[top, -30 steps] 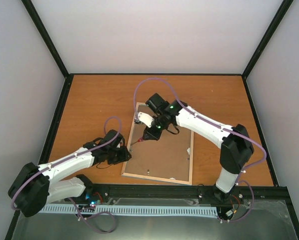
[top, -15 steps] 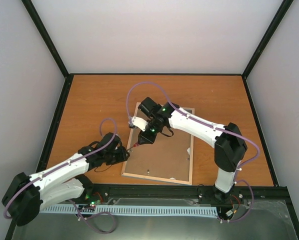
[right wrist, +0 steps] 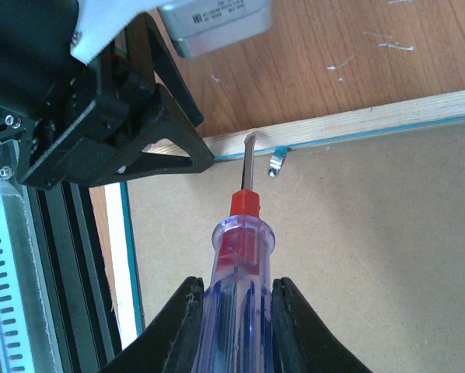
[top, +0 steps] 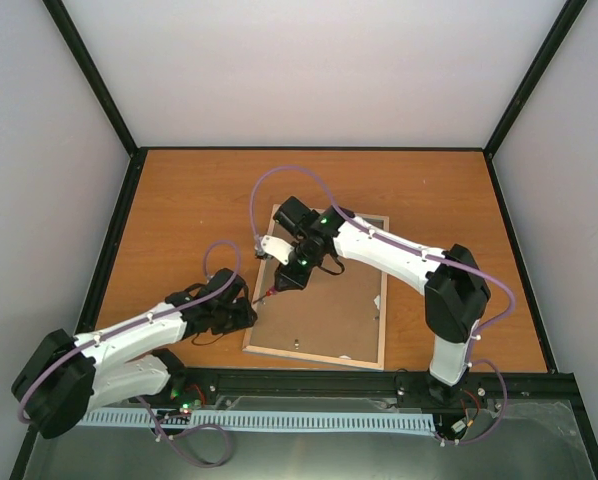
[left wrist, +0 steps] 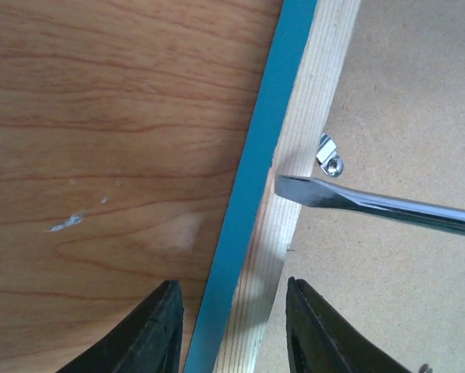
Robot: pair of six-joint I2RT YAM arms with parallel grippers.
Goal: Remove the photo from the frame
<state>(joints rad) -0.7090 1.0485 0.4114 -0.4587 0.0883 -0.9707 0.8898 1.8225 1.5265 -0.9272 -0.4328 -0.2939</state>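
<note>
No wording is coming through clearly enough to read. The one printed item is a label (right wrist: 215,13) that is sitting on a grey box (right wrist: 182,39) ahead of the right end effector (right wrist: 234,311), past the tip of the screwdriver (right wrist: 240,241) it is clamping, at the top edge of the right wrist view. It is carrying a few lines of fine dark print, but the characters are showing too small and blurred to make out
</note>
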